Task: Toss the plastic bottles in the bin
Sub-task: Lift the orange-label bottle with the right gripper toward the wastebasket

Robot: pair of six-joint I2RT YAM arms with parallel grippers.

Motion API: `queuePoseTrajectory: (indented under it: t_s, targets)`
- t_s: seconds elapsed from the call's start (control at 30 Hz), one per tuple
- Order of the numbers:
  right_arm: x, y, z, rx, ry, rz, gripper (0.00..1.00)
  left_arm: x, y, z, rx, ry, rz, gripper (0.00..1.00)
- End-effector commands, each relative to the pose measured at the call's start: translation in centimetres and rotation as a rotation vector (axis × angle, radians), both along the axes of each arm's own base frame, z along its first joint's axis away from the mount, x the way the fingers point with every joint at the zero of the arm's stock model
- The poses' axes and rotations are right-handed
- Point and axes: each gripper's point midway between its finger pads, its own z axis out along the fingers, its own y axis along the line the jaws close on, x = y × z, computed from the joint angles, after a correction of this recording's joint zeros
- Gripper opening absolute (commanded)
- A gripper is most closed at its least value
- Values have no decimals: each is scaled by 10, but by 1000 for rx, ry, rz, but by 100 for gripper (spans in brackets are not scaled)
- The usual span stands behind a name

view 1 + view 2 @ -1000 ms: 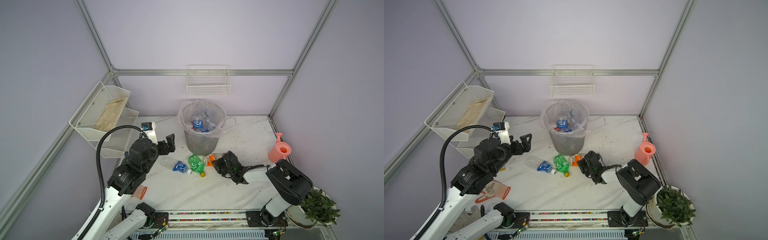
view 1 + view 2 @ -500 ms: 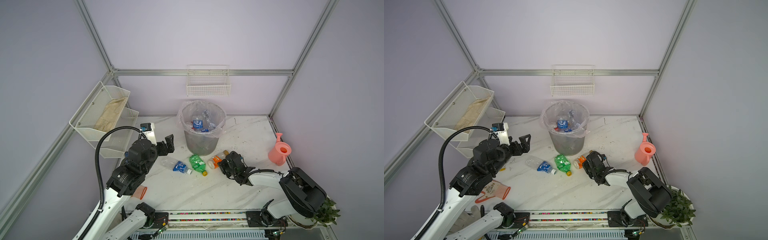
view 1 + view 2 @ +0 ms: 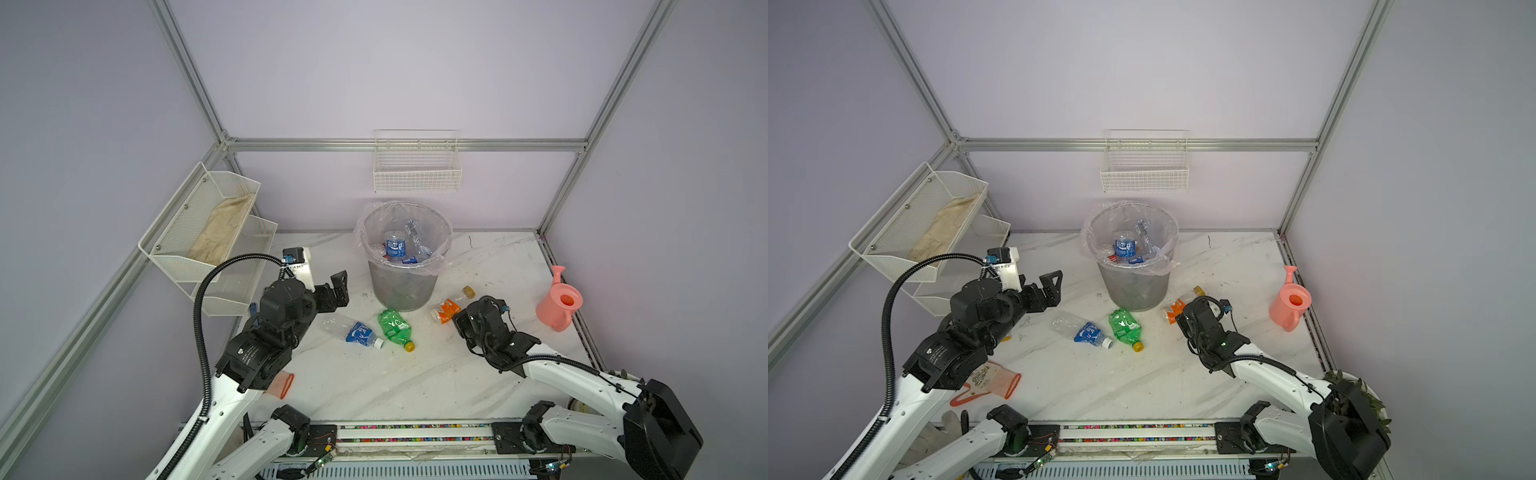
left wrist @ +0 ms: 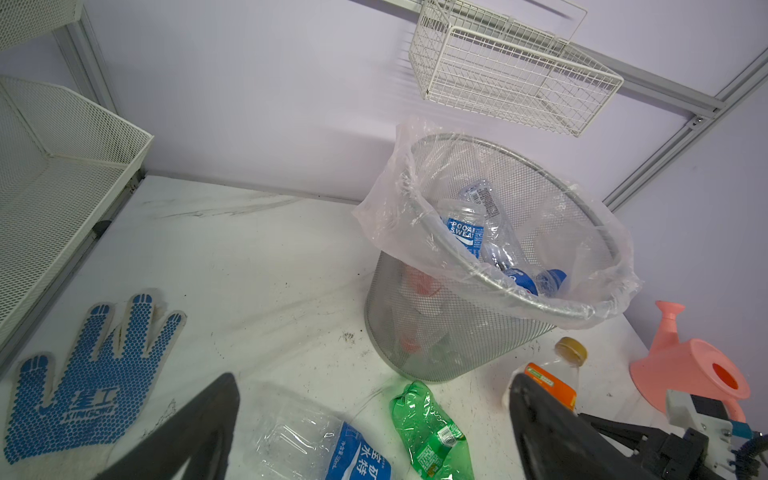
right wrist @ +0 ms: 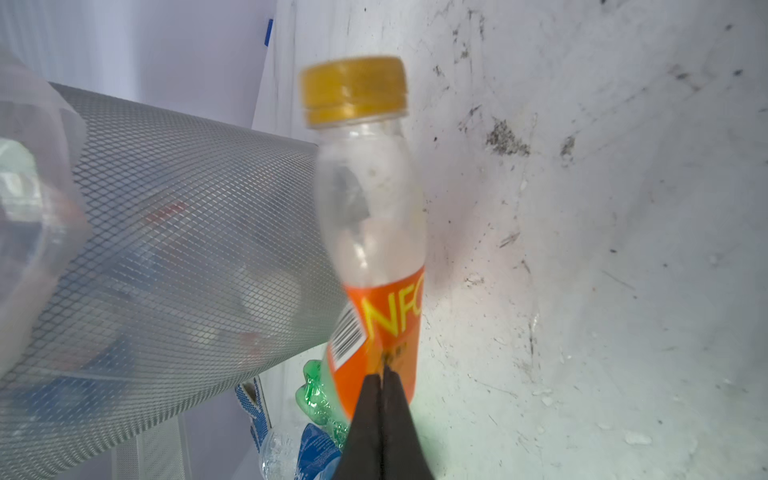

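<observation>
The bin (image 3: 403,291) stands at the back middle of the table, lined with a clear bag, and several bottles (image 3: 395,247) lie inside. On the table in front of it lie a blue-labelled clear bottle (image 3: 358,332) and a crushed green bottle (image 3: 395,328). An orange-labelled bottle (image 3: 446,309) with a yellow cap lies by the bin's right foot. My right gripper (image 5: 382,372) is shut, its tips against that bottle's orange label (image 5: 386,324); I cannot tell whether it pinches it. My left gripper (image 4: 372,382) hangs open, empty, left of the bin and above the blue-labelled bottle (image 4: 328,444).
A pink watering can (image 3: 559,303) stands at the right edge. White mesh shelves (image 3: 208,224) hang on the left wall and a wire basket (image 3: 417,166) on the back wall. A blue-dotted glove (image 4: 83,382) and an orange-cuffed glove (image 3: 988,380) lie near the left arm.
My right gripper has finished shutting and shifted to the right, and the orange-labelled bottle moved right with it. The left gripper has barely moved and stays open.
</observation>
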Motion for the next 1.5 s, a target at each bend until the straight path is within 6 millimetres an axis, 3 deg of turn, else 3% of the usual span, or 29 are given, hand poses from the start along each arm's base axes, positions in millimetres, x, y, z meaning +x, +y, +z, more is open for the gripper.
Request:
queuePoseTrajectory:
  t_s: [0.0, 0.13, 0.27, 0.33, 0.4, 0.43, 0.5, 0.77, 1.0, 1.47]
  targets:
    - [-1, -16, 17, -65, -26, -44, 0, 2, 2, -1, -7, -18, 14, 99]
    - [1, -20, 34, -82, -66, -48, 0, 2, 2, -1, -8, -19, 15, 99]
    - [1, -17, 30, -102, -64, -15, 0, 3, 1, -3, -13, -14, 9, 99]
    - [3, -17, 27, -116, -68, -10, 25, 2, 1, -4, -11, -12, 11, 99]
    - [10, -10, 31, -139, -98, 52, 65, 2, 2, -6, -4, -7, 11, 99]
    - [13, -9, 31, -149, -90, 67, 78, 2, 2, -6, -4, -7, 11, 99]
    - [19, -6, 27, -169, -75, 104, 95, 1, 3, -7, -1, -6, 13, 99]
    - [43, -16, -24, -107, 7, 191, 97, -1, 5, -9, 2, -4, 17, 99]
    - [47, -4, -69, -66, 92, 237, 97, -4, 8, -10, 11, -3, 23, 99]
    - [66, 1, -118, -40, 235, 154, 95, -5, 10, -10, 22, -3, 28, 99]
